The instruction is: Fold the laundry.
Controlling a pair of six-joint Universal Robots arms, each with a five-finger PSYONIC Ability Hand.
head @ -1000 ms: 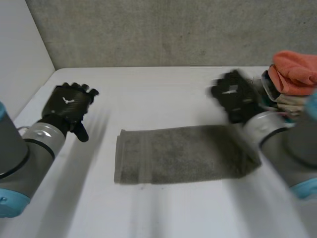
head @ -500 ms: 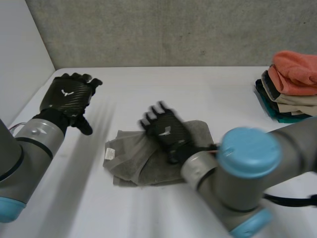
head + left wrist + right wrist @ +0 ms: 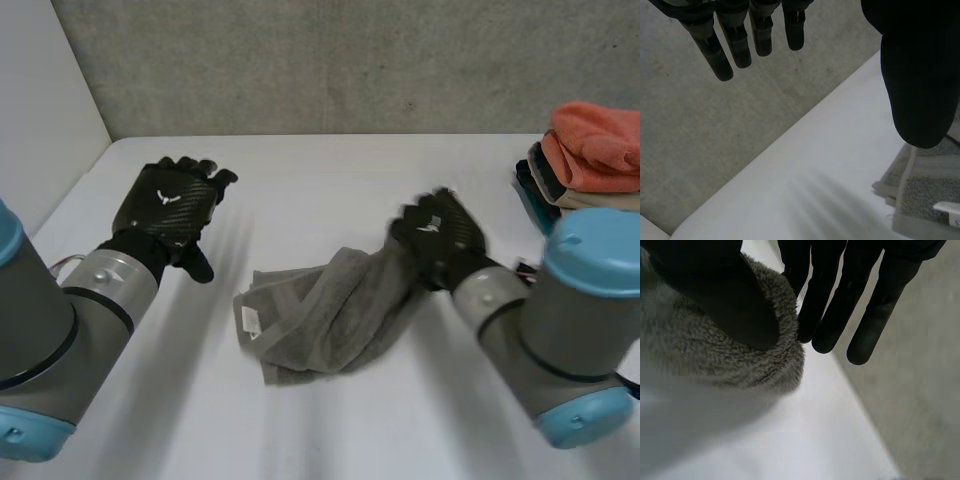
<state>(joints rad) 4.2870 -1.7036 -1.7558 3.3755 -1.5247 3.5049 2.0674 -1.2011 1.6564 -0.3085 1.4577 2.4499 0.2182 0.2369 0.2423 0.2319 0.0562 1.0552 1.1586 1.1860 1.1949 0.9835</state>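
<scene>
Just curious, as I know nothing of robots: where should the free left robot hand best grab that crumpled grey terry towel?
Probably the hemmed end with the white label of the crumpled grey terry towel, coming from the robot's left. That end lies on the white table, nearest the open left robot hand, while the right robot hand pinches the opposite, lifted end.

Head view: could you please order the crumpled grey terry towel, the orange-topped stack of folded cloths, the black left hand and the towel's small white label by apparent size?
Largest: crumpled grey terry towel.
Next, looking alike: black left hand and orange-topped stack of folded cloths, which the view's edge cuts.
Smallest: small white label.
</scene>
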